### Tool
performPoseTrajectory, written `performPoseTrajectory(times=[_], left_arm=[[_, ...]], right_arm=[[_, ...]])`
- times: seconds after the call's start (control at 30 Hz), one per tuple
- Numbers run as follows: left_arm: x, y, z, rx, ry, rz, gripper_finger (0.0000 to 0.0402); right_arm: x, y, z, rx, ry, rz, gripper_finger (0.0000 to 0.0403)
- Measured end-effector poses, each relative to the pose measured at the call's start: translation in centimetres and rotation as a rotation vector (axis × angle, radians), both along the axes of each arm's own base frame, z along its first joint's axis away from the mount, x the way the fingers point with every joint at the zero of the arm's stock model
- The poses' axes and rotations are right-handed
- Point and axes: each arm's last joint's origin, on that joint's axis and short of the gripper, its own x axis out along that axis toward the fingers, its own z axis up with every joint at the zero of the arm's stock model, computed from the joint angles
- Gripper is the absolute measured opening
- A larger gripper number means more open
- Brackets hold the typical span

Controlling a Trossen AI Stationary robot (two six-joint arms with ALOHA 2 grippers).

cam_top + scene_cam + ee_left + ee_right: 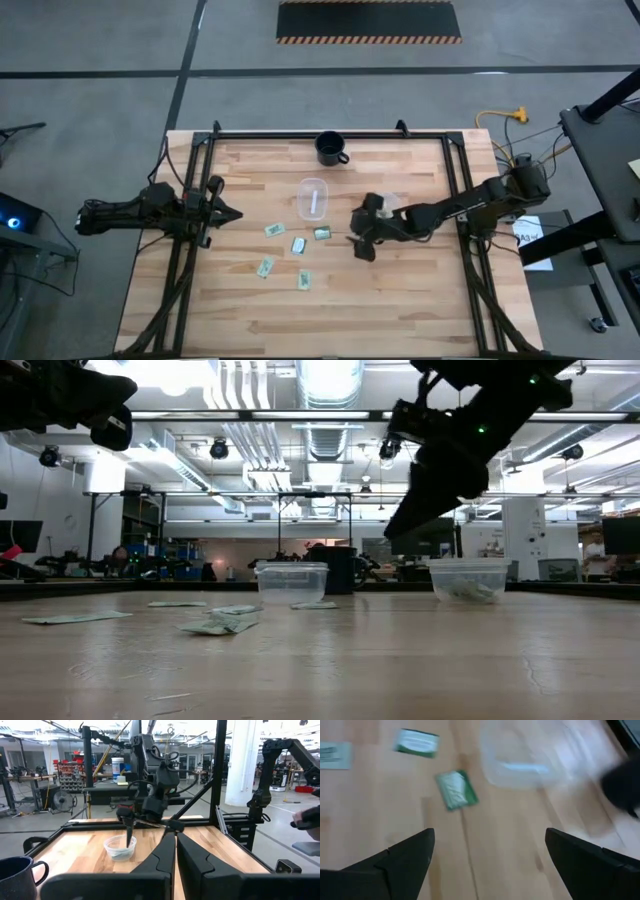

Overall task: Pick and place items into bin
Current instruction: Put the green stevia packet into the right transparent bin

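Clear cup [313, 197] with one white packet [315, 203] inside; mug [330, 148] beyond.

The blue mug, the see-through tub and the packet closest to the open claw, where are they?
blue mug [330, 147], high view, dark inside.
see-through tub [314, 198], high view, its floor.
packet [322, 233], high view, its middle.
right gripper [361, 240], high view, between its fingertips.

High view is looking straight down on the whole table [400, 300], far off; low view is sitting at tabletop level, facing across it into the room. Left wrist view is looking forward past its closed jaws toward the right arm [150, 800] across the table, while right wrist view is looking down close between its wide-apart jaws at packets [456, 790] and a clear cup [530, 760], both also showing in the high view.
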Motion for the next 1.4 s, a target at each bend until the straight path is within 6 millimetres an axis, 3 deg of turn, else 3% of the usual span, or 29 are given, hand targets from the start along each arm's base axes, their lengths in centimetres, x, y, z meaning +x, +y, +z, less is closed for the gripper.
performPoseTrajectory(times=[0.27, 0.5, 1.03, 1.17, 1.4], left_arm=[[0.0, 0.0, 0.0, 0.0, 0.0, 0.0, 0.0], [0.0, 0.0, 0.0, 0.0, -0.001, 0.0, 0.0], [0.0, 0.0, 0.0, 0.0, -0.002, 0.0, 0.0], [0.0, 0.0, 0.0, 0.0, -0.002, 0.0, 0.0], [0.0, 0.0, 0.0, 0.0, -0.003, 0.0, 0.0]], right_arm=[[3.6, 0.9, -0.9, 0.012, 0.038, 0.236, 0.0368], [6.2, 1.2, -1.5, 0.022, 0.059, 0.322, 0.0368], [7.6, 1.4, 0.3, 0.026, 0.039, 0.311, 0.0368], [7.5, 1.5, 0.2, 0.07, 0.056, 0.263, 0.0368], [7.2, 1.0, -0.5, 0.107, 0.124, 0.326, 0.0368]])
